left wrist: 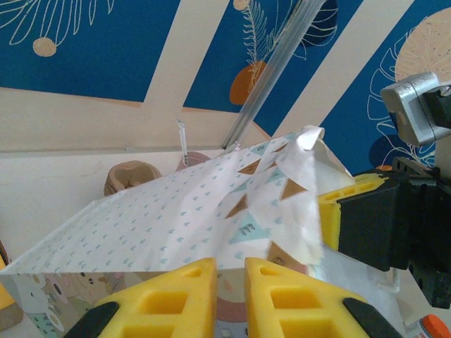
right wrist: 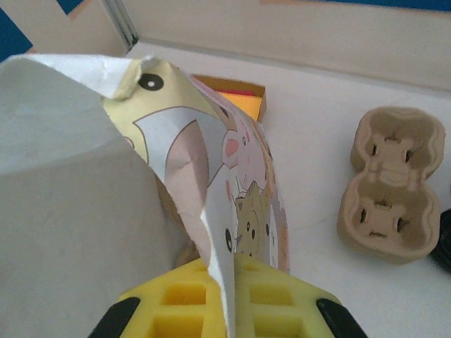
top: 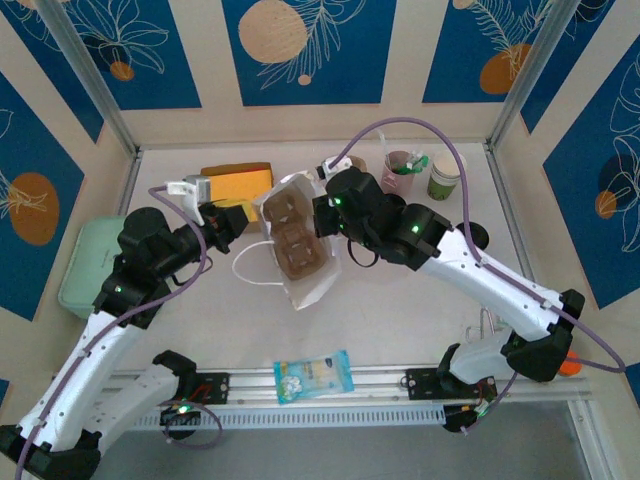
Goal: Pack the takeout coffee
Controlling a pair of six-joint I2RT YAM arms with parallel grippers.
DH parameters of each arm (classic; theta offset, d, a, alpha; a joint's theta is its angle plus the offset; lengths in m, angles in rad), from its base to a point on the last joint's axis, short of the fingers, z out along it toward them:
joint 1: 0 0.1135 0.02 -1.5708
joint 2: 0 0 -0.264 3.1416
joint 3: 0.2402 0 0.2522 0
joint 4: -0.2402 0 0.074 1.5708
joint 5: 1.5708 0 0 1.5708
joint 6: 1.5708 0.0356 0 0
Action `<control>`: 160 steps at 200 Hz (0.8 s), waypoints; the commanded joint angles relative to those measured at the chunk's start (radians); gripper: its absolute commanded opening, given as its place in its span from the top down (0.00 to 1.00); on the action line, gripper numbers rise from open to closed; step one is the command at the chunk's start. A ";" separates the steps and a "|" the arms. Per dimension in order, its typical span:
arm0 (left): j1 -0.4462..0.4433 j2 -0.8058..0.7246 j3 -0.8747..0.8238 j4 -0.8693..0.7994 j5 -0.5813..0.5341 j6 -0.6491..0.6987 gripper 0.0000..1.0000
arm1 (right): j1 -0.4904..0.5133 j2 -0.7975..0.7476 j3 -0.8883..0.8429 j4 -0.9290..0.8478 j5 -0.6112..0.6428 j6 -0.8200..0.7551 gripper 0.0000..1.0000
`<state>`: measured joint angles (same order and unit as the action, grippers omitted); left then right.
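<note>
The takeout coffee (top: 444,180), a small green cup with a white rim, stands at the back right, away from both grippers. A printed paper bag (top: 310,285) sits mid-table with its mouth spread open, and a brown pulp carrier (top: 295,240) shows inside it. My right gripper (right wrist: 227,262) is shut on the bag's (right wrist: 246,190) right rim, lifting it. At the bag's (left wrist: 176,218) left rim my left gripper (left wrist: 230,264) has its fingers nearly together on the paper. From above, the left gripper (top: 245,218) and right gripper (top: 322,205) flank the mouth.
A pink cup (top: 402,170) with stirrers stands beside the coffee. A second pulp carrier (right wrist: 391,190) lies on the table behind the bag. A yellow box (top: 238,183) is at the back left, a mint tray (top: 85,262) at the left edge, and a snack packet (top: 313,375) on the front rail.
</note>
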<state>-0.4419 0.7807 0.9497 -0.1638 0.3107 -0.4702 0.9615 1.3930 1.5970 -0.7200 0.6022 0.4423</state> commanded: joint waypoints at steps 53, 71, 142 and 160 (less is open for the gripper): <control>-0.009 0.023 0.008 0.020 -0.016 -0.001 0.81 | -0.155 0.189 0.271 -0.401 -0.295 0.126 1.00; -0.009 0.031 0.013 0.010 -0.026 0.001 0.81 | -0.200 0.208 0.247 -0.407 -0.372 0.130 1.00; -0.009 0.043 0.022 0.005 -0.038 0.003 0.79 | -0.271 0.299 0.230 -0.417 -0.448 0.093 0.91; -0.009 0.043 0.025 0.001 -0.039 0.004 0.78 | -0.276 0.329 0.253 -0.434 -0.422 0.082 0.87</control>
<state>-0.4435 0.8242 0.9497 -0.1646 0.2840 -0.4706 0.6949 1.6802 1.8156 -1.1172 0.2008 0.5457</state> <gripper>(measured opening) 0.217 0.112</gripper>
